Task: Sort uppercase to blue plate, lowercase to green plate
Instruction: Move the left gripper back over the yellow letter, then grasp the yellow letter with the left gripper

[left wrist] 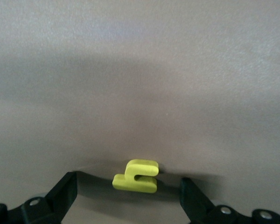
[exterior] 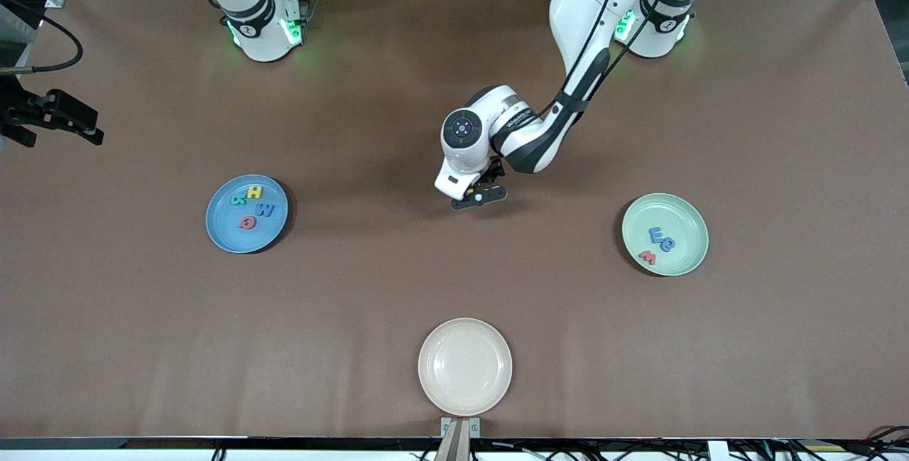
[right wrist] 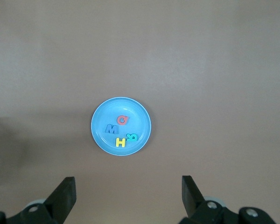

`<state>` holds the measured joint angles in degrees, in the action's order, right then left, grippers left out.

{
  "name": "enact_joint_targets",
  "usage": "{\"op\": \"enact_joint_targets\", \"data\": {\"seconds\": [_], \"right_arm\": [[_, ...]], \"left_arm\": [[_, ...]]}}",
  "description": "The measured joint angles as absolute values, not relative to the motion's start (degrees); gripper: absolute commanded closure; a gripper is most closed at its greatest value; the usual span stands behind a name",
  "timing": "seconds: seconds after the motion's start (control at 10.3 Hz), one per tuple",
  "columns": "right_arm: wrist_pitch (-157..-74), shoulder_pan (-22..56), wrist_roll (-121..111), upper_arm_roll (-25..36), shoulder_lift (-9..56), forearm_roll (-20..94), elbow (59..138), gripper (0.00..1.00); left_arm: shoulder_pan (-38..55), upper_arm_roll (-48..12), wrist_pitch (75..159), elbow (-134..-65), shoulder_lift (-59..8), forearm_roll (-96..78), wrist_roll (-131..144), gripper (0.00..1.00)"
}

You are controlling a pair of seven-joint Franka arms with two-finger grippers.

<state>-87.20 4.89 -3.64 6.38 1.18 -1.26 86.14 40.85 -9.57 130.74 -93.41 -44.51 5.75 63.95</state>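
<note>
The left gripper (exterior: 478, 197), fingers spread, sits low at the yellow h (left wrist: 136, 176) (lying on the table (exterior: 454, 283) between its fingertips). The right gripper (right wrist: 128, 196), spread too, hangs above the blue plate (right wrist: 99, 135); the green plate (exterior: 692, 216) sits toward the left arm's end.

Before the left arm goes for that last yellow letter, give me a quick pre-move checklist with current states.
1. Left gripper open: ok.
2. Yellow h lies on the table between the left gripper's fingers: ok.
3. Green plate has room beside the blue E, blue q and red m: ok.
4. Blue plate holds H, W, Q and R: ok.
5. Right gripper open, high over the blue plate, waiting: ok.
6. Fingers low enough to grip the h: ok.
</note>
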Motion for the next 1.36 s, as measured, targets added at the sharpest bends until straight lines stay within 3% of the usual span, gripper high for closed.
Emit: {"op": "enact_joint_targets", "data": {"seconds": [0.49, 0.87, 1.36], "right_arm": [[-87.2, 4.9, -3.6, 6.4, 1.2, -1.3, 86.1, 0.0], [-87.3, 4.9, -3.6, 6.4, 1.2, -1.3, 86.1, 0.0], [-87.3, 4.9, -3.6, 6.4, 1.2, -1.3, 86.1, 0.0]], "left_arm": [[40.6, -9.6, 131.6, -92.9, -43.7, 6.1, 61.3, 0.0], [40.5, -9.6, 137.5, -97.7, -42.5, 6.8, 59.6, 0.0], [40.4, -9.6, 138.2, -99.6, -40.4, 6.8, 59.6, 0.0]]}}
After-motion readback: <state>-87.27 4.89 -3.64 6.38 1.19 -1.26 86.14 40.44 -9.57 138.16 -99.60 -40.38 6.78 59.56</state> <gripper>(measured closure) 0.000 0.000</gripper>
